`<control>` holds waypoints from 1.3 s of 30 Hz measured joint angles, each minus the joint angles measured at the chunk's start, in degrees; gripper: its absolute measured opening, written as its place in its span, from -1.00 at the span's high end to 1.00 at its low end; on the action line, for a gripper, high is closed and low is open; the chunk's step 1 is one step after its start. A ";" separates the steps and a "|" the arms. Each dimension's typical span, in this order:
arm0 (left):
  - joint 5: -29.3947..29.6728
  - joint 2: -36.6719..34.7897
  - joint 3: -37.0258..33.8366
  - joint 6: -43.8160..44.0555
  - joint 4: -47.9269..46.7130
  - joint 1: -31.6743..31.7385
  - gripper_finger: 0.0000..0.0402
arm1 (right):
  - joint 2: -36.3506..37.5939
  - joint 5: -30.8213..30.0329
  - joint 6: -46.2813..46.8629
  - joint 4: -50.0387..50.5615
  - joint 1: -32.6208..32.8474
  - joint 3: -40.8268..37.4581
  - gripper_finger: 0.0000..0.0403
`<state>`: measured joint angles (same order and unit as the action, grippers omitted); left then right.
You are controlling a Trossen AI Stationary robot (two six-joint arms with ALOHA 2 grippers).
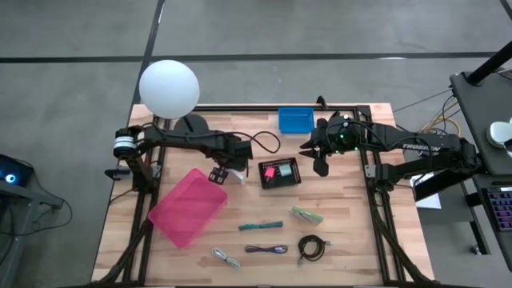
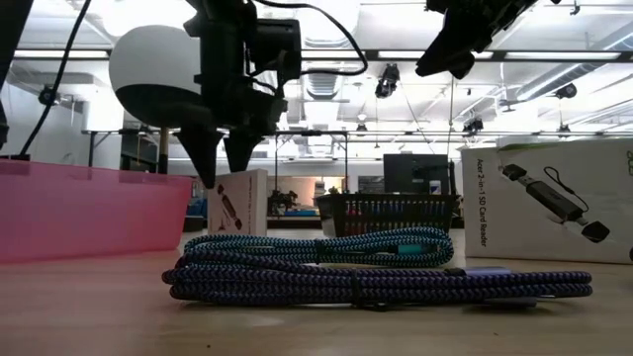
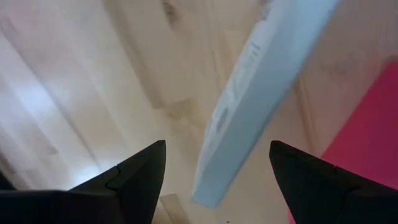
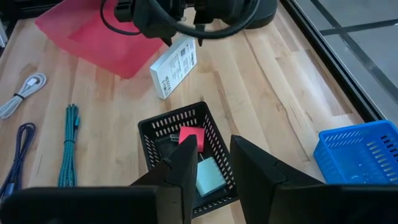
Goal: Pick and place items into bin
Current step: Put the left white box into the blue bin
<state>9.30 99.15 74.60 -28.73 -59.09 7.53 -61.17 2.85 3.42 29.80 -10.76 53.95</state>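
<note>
A white bar (image 4: 175, 65), a flat printed box, lies on the wood beside the pink bin (image 1: 188, 206). My left gripper (image 3: 217, 142) points down over the bar (image 3: 249, 106), open, one finger on either side; no touch shows. My right gripper (image 4: 214, 146) hangs raised above the black basket (image 4: 149, 134), narrowly open with nothing between its fingers. The basket holds a pink cube (image 4: 189, 137) and a mint-green cube (image 4: 210, 176). On the near table lie a teal coiled cable, a pale green piece (image 1: 306, 214), and purple (image 1: 266, 249), black (image 1: 310, 248) and grey-white (image 1: 226, 257) cables.
A blue basket (image 1: 296, 120) stands at the far edge of the table. A white globe lamp (image 1: 169, 88) on a black base stands at the far left, behind my left arm. Bare wood lies between the black basket and the row of cables.
</note>
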 joint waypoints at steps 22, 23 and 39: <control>-1.90 0.04 -4.03 -1.64 5.26 0.35 0.37 | 0.02 0.02 -0.39 0.00 0.00 0.00 0.62; -1.91 0.04 -4.03 -1.64 5.69 0.35 0.43 | 0.02 0.00 -0.39 0.00 0.00 -0.02 0.62; -1.86 -0.63 -1.71 10.70 5.98 0.50 0.89 | 0.02 -0.01 1.11 -0.02 -0.02 -0.02 0.63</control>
<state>7.44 98.53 72.88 -18.03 -53.10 8.03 -61.14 2.85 4.53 29.78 -10.79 53.94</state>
